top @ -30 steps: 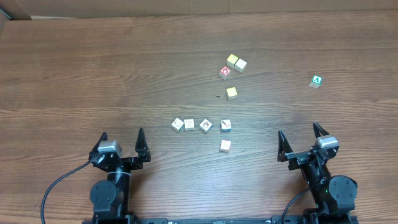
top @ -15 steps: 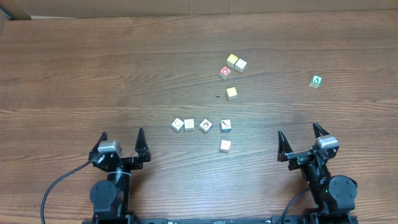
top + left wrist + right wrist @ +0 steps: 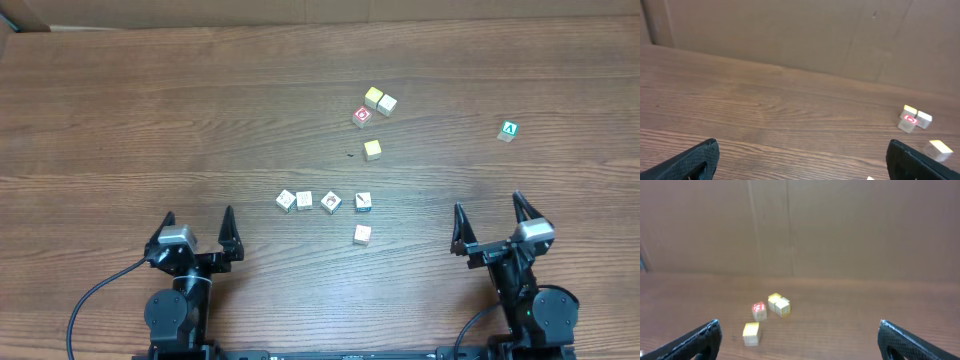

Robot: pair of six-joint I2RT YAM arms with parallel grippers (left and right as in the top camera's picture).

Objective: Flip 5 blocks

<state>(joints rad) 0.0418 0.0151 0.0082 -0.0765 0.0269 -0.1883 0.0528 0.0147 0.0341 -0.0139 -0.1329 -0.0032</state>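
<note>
Several small pale blocks lie mid-table in the overhead view: a row of blocks [image 3: 286, 201], [image 3: 304, 200], [image 3: 331, 201], [image 3: 363, 202], and one more block [image 3: 362, 234] just in front of the row's right end. My left gripper [image 3: 197, 216] stands open near the front edge, left of the row, with nothing between its fingers. My right gripper [image 3: 488, 206] is open too, well right of the blocks. In the left wrist view, the left gripper [image 3: 802, 143] shows only bare wood between its fingertips. The right gripper [image 3: 799, 324] is likewise empty in the right wrist view.
Further back sit a red-ring cube [image 3: 362, 116], a touching pair of cubes, one yellow and one white, and a single yellow cube [image 3: 372, 149]. A green cube marked "A" [image 3: 510, 130] lies at the far right. A cardboard wall [image 3: 790, 225] closes the table's back.
My right gripper has shifted slightly to the right. The left arm and all the cubes have stayed still.
</note>
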